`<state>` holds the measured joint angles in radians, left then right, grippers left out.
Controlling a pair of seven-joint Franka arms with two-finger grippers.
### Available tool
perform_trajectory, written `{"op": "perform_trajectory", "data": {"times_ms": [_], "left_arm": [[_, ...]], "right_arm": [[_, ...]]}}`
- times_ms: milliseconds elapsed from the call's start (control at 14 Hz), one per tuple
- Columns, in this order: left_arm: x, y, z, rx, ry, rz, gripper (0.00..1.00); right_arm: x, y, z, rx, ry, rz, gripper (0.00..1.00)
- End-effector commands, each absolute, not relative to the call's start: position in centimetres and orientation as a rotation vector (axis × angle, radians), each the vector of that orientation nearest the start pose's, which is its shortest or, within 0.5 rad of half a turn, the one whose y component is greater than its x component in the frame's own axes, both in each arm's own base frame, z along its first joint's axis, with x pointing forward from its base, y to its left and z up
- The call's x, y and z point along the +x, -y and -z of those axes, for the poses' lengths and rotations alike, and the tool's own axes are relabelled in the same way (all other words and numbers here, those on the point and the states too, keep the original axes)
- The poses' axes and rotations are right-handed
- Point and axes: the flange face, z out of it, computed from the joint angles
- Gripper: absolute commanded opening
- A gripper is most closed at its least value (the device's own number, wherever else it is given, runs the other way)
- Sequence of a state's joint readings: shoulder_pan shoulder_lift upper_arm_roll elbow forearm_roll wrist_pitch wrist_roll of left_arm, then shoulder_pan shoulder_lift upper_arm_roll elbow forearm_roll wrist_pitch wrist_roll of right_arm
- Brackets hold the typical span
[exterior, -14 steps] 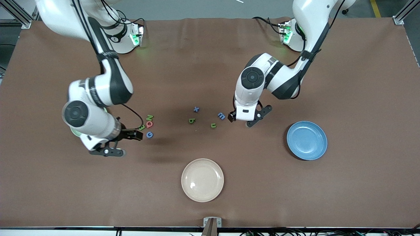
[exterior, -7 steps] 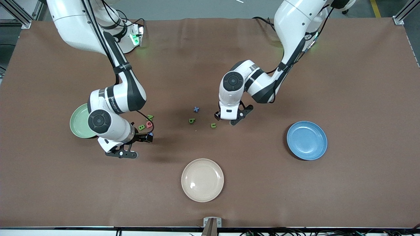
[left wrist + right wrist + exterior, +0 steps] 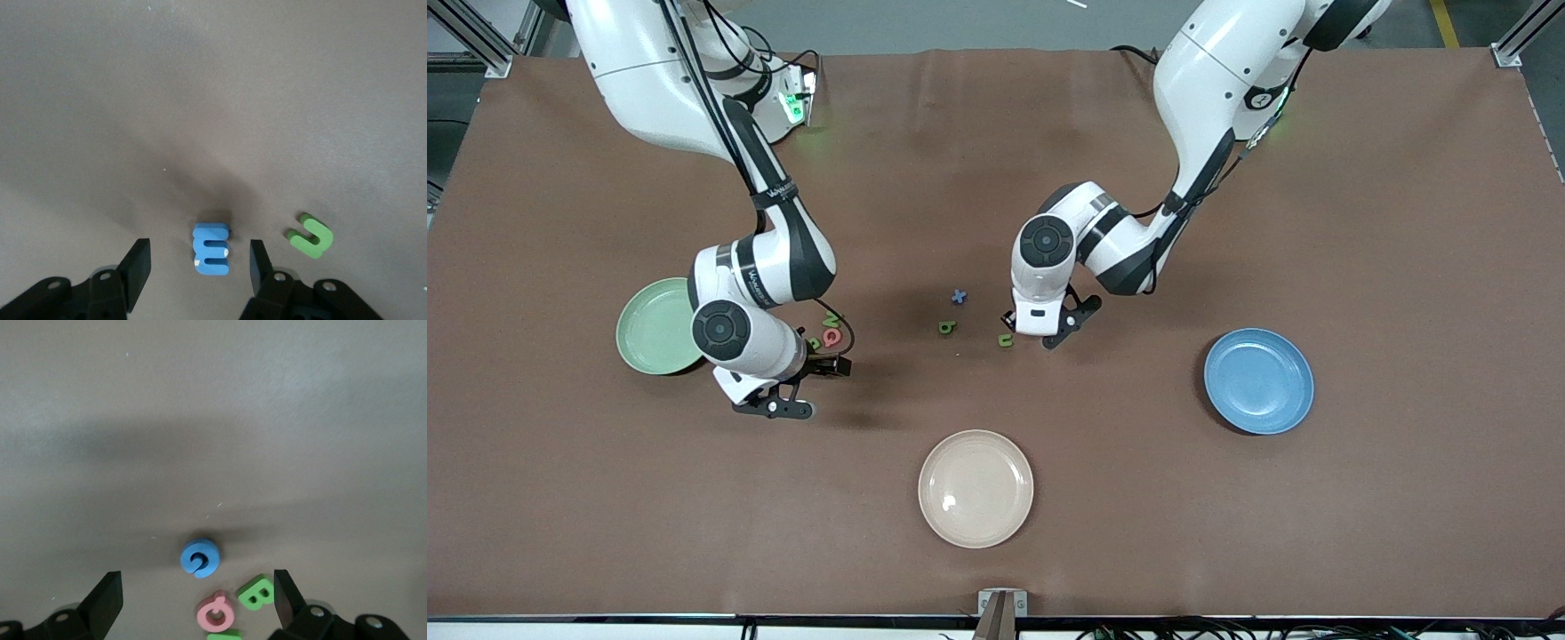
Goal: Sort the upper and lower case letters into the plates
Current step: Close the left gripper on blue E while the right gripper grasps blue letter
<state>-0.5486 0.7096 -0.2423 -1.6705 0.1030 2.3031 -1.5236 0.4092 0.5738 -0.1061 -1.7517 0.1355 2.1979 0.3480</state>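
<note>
Spread left claw (image 3: 199, 267) astride chunky blue foam m (image 3: 212, 249); splayed right claw (image 3: 197, 603) over round blue G (image 3: 200, 558).

Both arms advanced, tools now over blue m (image 3: 212, 249) and blue G (image 3: 200, 558)

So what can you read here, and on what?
"m": blue m, under open left gripper.
"u": green u.
"G": blue G, under open right gripper.
"Q": pink Q.
"B": green B.
"x": blue x.
"b": green b.
Green piece beside Q: unreadable.
Arm lettering: blurred.
</note>
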Motion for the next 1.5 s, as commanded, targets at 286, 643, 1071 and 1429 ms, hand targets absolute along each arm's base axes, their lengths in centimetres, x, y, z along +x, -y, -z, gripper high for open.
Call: {"op": "perform_trajectory", "data": {"times_ms": [286,643,1071,1429], "left_arm": [[48.7,47.6,-18.7,-2.938,1.101,-0.129,0.64],[48.6,47.5,-17.7,-2.927,1.098,-0.142,0.59],[48.4,47.5,-17.4,-2.924,1.093,-0.145,0.49],[48.0,48.0,-17.7,-2.941,1.055,-0.129,0.04]], "right_arm": [[59.7,-24.5,-20.0,-3.067,-0.331,-0.179,1.0],[60.1,-22.9,-18.4,-3.094,-0.342,-0.188,1.0],[60.7,-20.8,-18.3,-3.098,-0.242,-0.196,0.99],[60.3,-21.1,-17.6,-3.101,-0.244,-0.205,0.91]]}}
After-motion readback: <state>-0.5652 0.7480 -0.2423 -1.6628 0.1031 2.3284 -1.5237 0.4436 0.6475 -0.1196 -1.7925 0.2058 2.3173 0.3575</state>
